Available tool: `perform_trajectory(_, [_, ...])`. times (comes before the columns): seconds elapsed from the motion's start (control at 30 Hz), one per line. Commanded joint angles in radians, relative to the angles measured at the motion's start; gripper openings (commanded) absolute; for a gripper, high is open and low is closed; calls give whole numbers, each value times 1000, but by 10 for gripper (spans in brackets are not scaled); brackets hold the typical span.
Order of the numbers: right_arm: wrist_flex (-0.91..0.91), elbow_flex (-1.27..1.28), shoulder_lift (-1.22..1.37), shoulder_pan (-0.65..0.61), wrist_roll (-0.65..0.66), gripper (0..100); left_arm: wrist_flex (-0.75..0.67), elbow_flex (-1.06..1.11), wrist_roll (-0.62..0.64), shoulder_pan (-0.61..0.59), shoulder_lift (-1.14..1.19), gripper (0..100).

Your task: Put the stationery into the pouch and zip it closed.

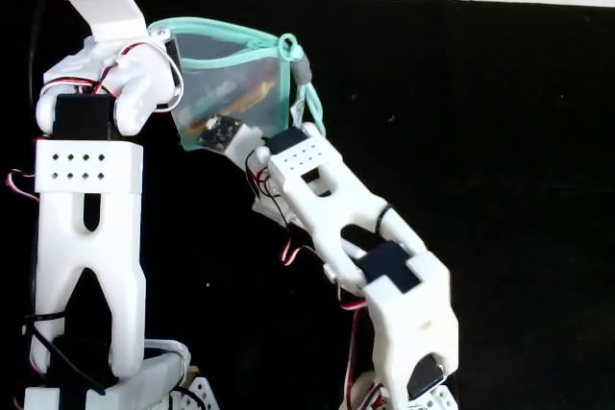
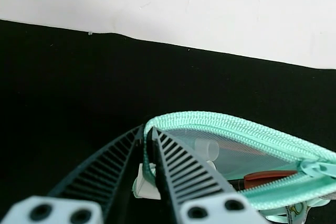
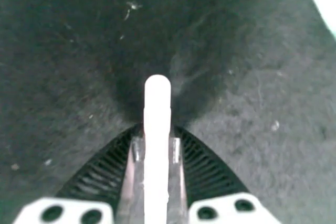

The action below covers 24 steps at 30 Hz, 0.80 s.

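Two tools work. Left tool point(image 2: 148, 135) pinches the rim of the see-through mesh pouch with mint-green zip point(image 2: 236, 156) at its tip. Right tool point(image 3: 156, 129) grips a white round stick point(image 3: 157, 98); aim it slowly into the pouch's open mouth.

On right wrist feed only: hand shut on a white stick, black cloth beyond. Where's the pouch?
Observer: High view: the pouch sits toward the table's far side, its near edge right by your right hand and the white stick.
Operator: Anything holding it?
Observer: Yes. The left hand is shut on the end of its teal zip.
Operator: Zip open?
Observer: Looks open. The slider sits at the end away from the left hand, and the mouth gapes between them.
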Motion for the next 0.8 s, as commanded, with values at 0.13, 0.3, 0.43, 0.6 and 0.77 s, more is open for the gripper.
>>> perform_trajectory(0.13, [27, 134, -277, 8, -115, 7, 0, 8, 8, 4, 44, 7])
perform_trajectory(0.3, [27, 288, -440, 10, -161, 7, 0, 8, 8, 4, 44, 7])
perform_trajectory(0.43, [28, 363, -542, 25, -207, 7, 0, 8, 8, 4, 44, 7])
perform_trajectory(0.6, [97, 375, -670, 53, -222, 7, 0, 8, 8, 4, 44, 7])
perform_trajectory(0.77, [104, 372, -777, 58, -249, 7, 0, 8, 8, 4, 44, 7])
